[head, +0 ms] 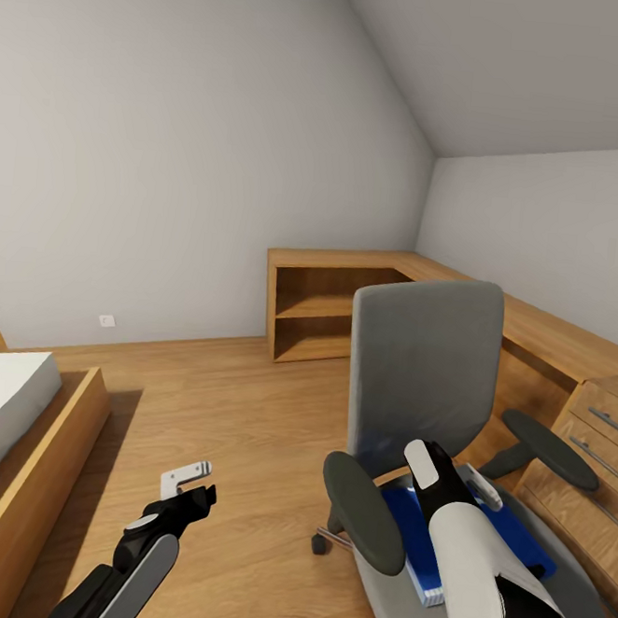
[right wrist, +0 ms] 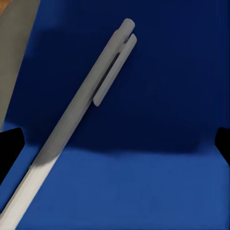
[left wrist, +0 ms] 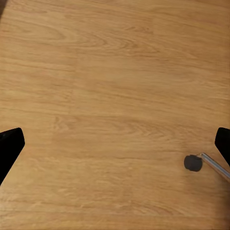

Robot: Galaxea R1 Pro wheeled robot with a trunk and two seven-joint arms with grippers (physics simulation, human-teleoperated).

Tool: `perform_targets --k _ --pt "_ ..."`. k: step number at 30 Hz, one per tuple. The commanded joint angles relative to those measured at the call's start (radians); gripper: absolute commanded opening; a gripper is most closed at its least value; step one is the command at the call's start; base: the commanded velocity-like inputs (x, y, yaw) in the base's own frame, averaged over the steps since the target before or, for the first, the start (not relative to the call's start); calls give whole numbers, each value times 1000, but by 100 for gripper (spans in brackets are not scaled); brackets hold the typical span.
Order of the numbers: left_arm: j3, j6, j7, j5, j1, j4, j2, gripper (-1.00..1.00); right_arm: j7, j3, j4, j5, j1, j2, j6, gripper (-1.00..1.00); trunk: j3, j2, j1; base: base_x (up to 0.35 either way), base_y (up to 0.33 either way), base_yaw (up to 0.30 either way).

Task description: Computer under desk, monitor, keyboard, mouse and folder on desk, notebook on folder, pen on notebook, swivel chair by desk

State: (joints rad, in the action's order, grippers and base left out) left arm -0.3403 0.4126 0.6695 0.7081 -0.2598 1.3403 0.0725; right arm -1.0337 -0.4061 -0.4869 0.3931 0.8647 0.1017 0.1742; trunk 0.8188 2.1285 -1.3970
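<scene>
- Sloped pale grey walls and a wood plank floor [head: 244, 406] frame the bedroom, with oak shelving along the far corner.
- Ahead stands the swivel chair [head: 427, 357], the blue folder [head: 523, 543] lying on its seat.
- A grey pen [right wrist: 76, 129] rests on the folder.
- Right gripper [head: 462, 486] hovers over the folder, fingers apart.
- Left gripper [head: 190, 491] hangs above the floor, fingers apart, near a chair caster [left wrist: 192, 162].

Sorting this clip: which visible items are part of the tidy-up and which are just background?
Task items:
swivel chair
folder on its seat
pen lying on the folder
right gripper above them

Background:
oak shelf unit
oak drawers
bed
</scene>
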Motion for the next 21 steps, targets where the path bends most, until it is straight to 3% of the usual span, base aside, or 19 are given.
perform_targets --k 1,13,17,21 --pt "-3 2 8 7 -1 2 1 100 -5 -3 -2 -1 0 1 10 100 1 0 0 0 0 0" --pt "-6 2 8 7 -1 5 0 100 -15 -3 -2 1 0 0 10 100 1 0 0 0 0 0" --pt "-6 2 8 7 -1 5 0 100 -15 -3 -2 1 0 0 10 100 14 28 -15 0 0 0" --pt "-7 2 8 7 -1 5 0 100 -16 -3 -2 1 0 0 10 100 14 28 -15 0 0 0"
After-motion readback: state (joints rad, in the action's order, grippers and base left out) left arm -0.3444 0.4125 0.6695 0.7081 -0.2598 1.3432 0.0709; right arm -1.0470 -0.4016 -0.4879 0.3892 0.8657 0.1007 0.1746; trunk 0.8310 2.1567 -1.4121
